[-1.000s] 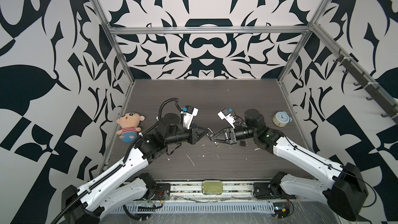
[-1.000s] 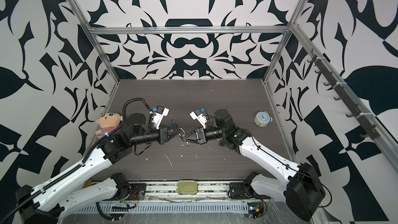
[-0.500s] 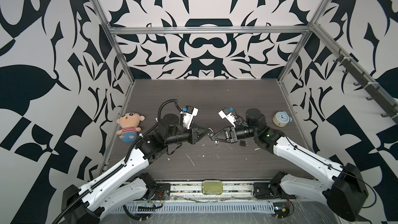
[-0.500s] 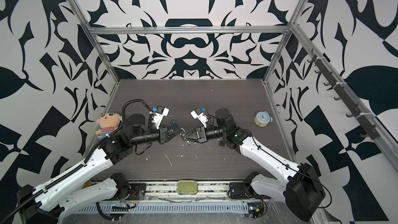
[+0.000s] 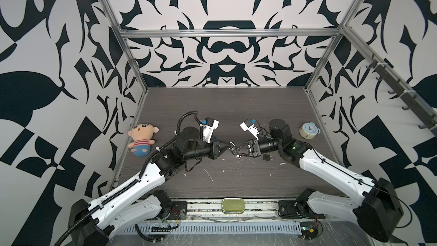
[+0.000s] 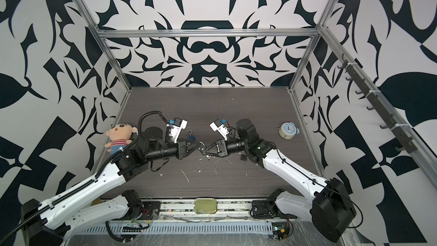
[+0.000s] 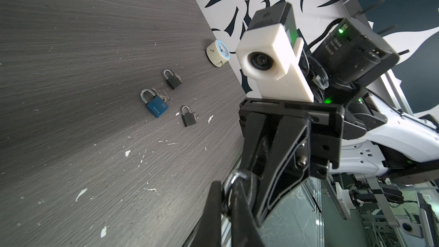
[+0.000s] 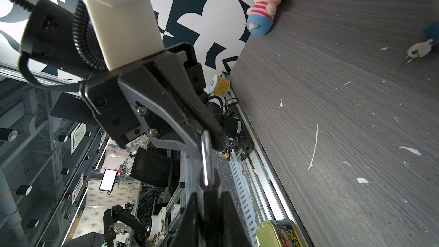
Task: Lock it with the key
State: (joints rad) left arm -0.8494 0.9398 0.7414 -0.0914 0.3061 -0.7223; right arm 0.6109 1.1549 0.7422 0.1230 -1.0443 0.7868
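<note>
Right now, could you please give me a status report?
Left gripper shut on padlock shackle. Right gripper shut on its body, held above table. Blue padlock lies on table, untouched.

Left tool (image 5: 227, 145), right tool (image 5: 234, 150), tips meeting midair; both clamped

A blue padlock (image 7: 157, 108), black padlocks (image 7: 188, 119) and red-striped doll (image 5: 141, 141).

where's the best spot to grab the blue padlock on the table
The blue padlock lies flat, so come from above and pinch its body's two narrow side edges; probably better than the thin shackle, which would let it swing.
</note>
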